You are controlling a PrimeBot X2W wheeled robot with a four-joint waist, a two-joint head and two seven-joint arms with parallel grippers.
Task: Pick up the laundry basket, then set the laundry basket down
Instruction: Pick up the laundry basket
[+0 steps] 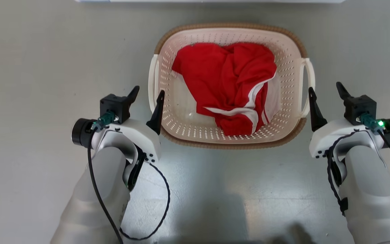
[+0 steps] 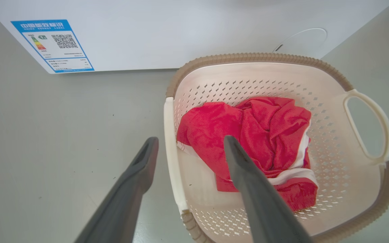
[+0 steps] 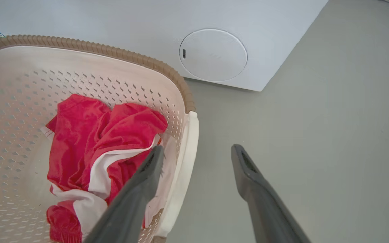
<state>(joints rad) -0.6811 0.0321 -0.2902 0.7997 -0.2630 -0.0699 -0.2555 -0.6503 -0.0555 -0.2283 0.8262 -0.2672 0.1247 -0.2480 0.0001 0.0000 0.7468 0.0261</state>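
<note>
Our left gripper (image 1: 149,90) and right gripper (image 1: 325,86) are hanging spread astride the handles (image 1: 153,81) of the laundry basket (image 1: 229,25), upper centre on the floor (image 1: 46,51), and we are aiming to pinch both evenly.

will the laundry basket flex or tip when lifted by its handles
Probably light: the laundry basket is perforated plastic holding one red garment. Its thin loop handles may flex. Lifted evenly from both sides, it should stay level.
</note>
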